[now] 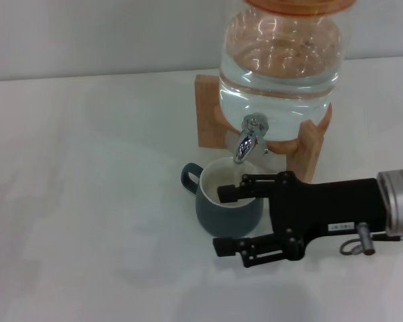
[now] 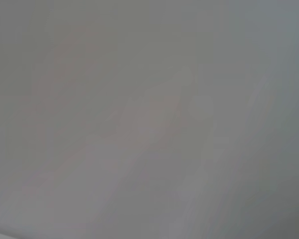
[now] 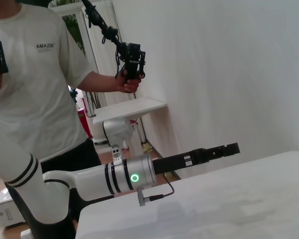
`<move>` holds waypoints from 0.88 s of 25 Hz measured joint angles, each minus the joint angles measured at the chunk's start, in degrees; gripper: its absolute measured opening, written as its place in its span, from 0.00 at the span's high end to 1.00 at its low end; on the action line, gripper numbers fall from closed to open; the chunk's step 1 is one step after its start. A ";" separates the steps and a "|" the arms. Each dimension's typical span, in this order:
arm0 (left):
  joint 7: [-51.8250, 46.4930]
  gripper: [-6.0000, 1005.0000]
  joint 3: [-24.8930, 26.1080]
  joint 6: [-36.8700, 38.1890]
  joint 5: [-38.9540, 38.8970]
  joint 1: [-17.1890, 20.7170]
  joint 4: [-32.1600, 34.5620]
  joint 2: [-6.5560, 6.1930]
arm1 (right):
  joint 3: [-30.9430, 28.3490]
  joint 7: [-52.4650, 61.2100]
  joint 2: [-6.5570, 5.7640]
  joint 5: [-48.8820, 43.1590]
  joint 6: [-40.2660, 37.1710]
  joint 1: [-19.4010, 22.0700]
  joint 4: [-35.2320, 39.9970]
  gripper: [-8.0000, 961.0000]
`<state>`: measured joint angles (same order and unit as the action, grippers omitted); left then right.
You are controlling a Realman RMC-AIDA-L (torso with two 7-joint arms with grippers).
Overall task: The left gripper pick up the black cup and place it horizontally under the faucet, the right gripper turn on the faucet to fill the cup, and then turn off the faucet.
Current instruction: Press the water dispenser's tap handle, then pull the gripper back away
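- Head view: the black cup (image 1: 226, 201) stands on the white table (image 1: 87, 201), right under the faucet (image 1: 250, 138). The cup stands straight up, its mouth points up, and its handle points to the robot's left.
- The faucet spout points down into the cup. A thin water stream shows.
- The right gripper (image 1: 226, 221) comes in from the right, low by the cup. Its jaws are spread wide and hold nothing. One finger (image 1: 235, 192) lies over the cup's rim and the other sits in front of the cup.
- What could go wrong, I think: the gripper must go up to the faucet lever. Its finger is so close to the cup that it could bump it out from under the spout, and then water would spill on the table.
- Left wrist view: only a plain grey blur.
- Right wrist view: the left gripper (image 3: 224, 149) is far off, held above the table edge. I cannot tell if its fingers are apart. A person (image 3: 35, 79) stands behind it.
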<state>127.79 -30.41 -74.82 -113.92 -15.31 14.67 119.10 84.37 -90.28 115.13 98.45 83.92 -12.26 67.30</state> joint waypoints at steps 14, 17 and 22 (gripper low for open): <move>0.00 0.39 -0.13 0.23 0.12 0.21 0.00 0.00 | 5.50 4.54 -0.01 -0.03 -11.04 -0.03 3.23 0.14; 0.00 0.39 -0.10 0.25 0.17 0.28 0.00 0.00 | 4.91 5.17 -0.07 -0.14 -11.88 0.05 3.06 0.14; 0.00 0.39 -0.08 0.29 0.20 0.30 0.00 -0.03 | 3.76 5.26 -0.15 -0.18 -11.93 0.32 2.75 0.14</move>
<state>127.79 -30.49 -74.52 -113.72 -15.01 14.67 119.06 88.13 -85.01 114.98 98.26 71.98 -11.94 70.05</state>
